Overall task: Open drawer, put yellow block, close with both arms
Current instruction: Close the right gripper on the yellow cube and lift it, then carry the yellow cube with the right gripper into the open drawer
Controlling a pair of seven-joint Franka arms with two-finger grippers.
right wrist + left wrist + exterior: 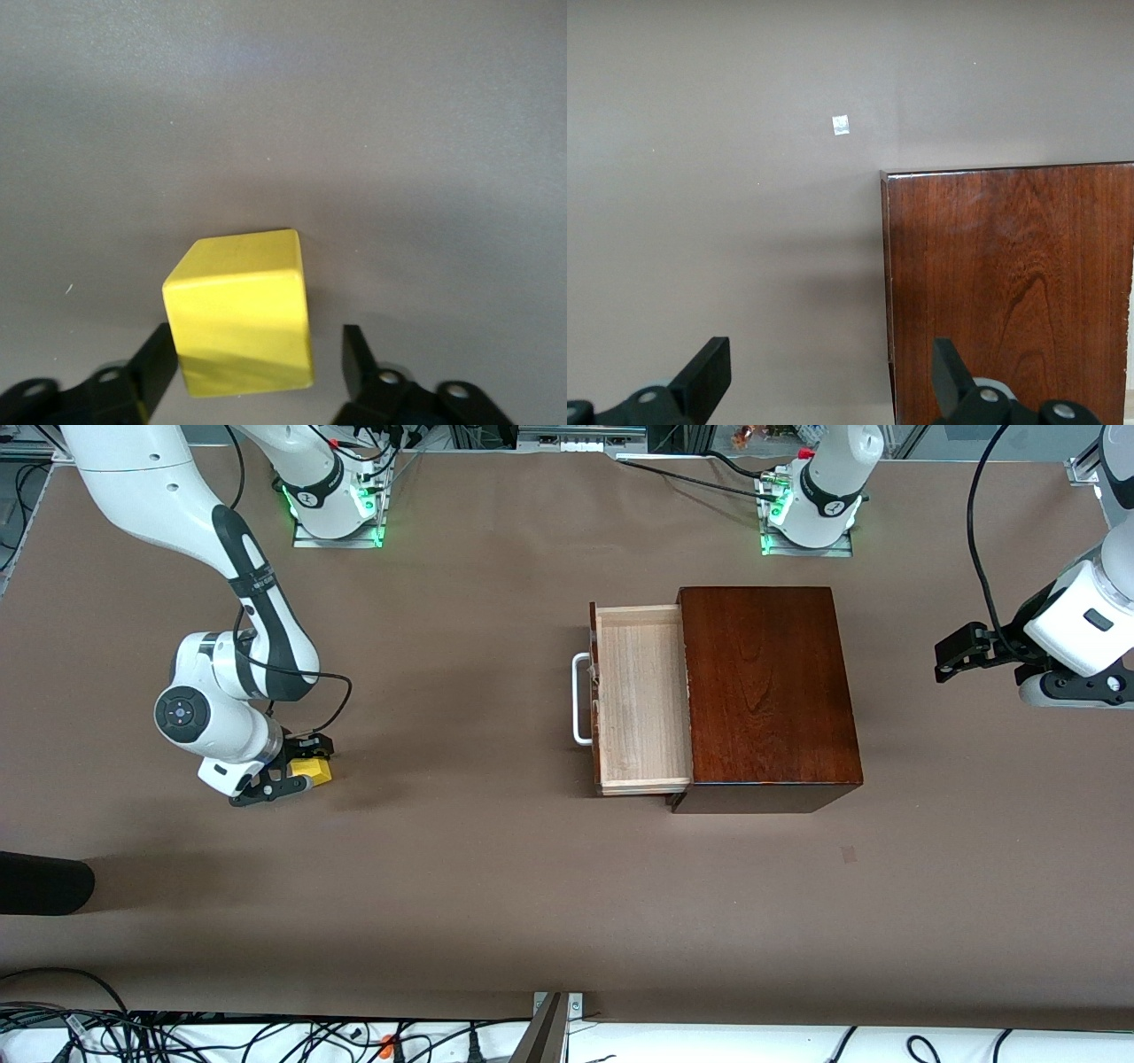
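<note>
The yellow block (316, 769) sits on the brown table toward the right arm's end. My right gripper (297, 769) is low over it, open, with a finger on each side; in the right wrist view the block (241, 310) lies between the fingers (359, 359), with a gap on one side. The drawer (642, 691) stands pulled out of the dark mahogany box (766, 691), empty, its white handle (580, 698) facing the right arm's end. My left gripper (952, 657) is open and empty in the air past the box's closed end; its wrist view shows the box (1010, 292).
A small tape mark (849, 855) lies on the table nearer to the front camera than the box; it also shows in the left wrist view (841, 125). A black object (44, 883) juts in at the right arm's end. Cables run along the front edge.
</note>
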